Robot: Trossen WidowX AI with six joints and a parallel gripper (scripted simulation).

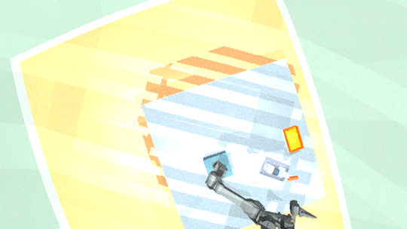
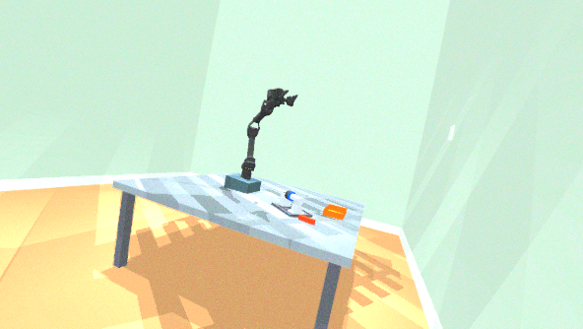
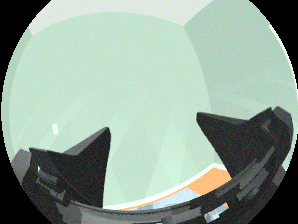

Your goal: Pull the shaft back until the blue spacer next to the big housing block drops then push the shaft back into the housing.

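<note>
Barely legible, the small grey housing assembly (image 1: 275,169) blurs around its blue ring spacer (image 2: 290,195); the dark pointed-finger gripper (image 1: 303,224) hangs spread, gripping nothing

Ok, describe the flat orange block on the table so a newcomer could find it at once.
Start at the table and go to the far end from the arm's teal base. Past the small shaft fixture lies the flat orange block. It is wider and yellower than the thin red-orange piece beside the fixture.
</note>
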